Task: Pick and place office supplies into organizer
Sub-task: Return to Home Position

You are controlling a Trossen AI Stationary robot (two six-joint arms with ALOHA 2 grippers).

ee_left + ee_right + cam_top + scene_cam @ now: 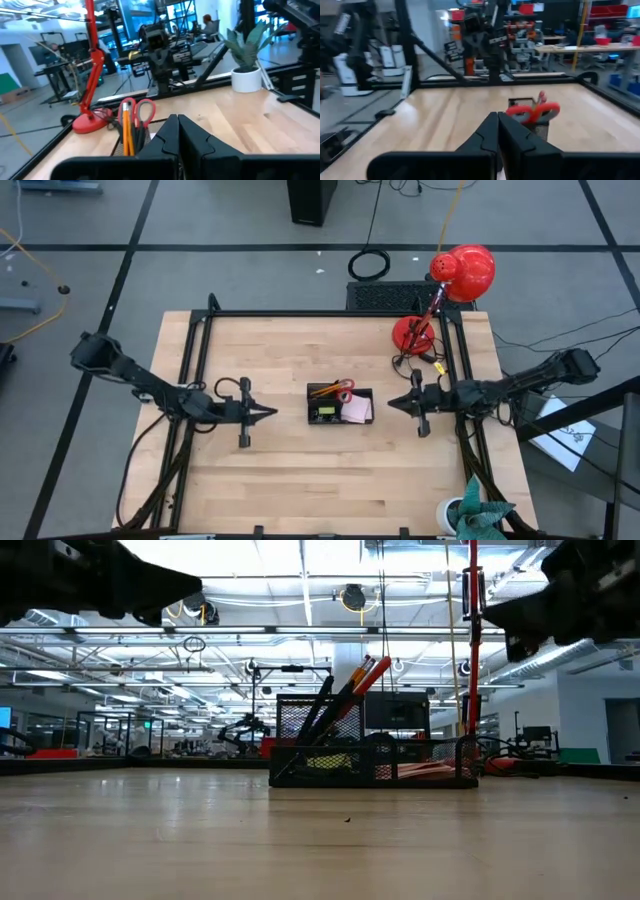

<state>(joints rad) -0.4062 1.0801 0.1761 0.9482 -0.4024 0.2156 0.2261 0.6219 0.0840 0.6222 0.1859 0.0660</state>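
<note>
- Left gripper point(272, 413): fingers pressed together, empty, above the table left of the organizer point(311, 405).
- Right gripper point(391, 402): closed on nothing, right of it.
- Organizer mid-table holds scissors point(346, 386), pencils point(325, 390) and pad point(357, 410).
- Lamp point(455, 275) stands behind, far right.

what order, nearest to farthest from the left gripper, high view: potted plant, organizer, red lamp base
1. organizer, table centre, beside the left gripper
2. red lamp base, picture's upper right
3. potted plant, lower right table edge
</note>
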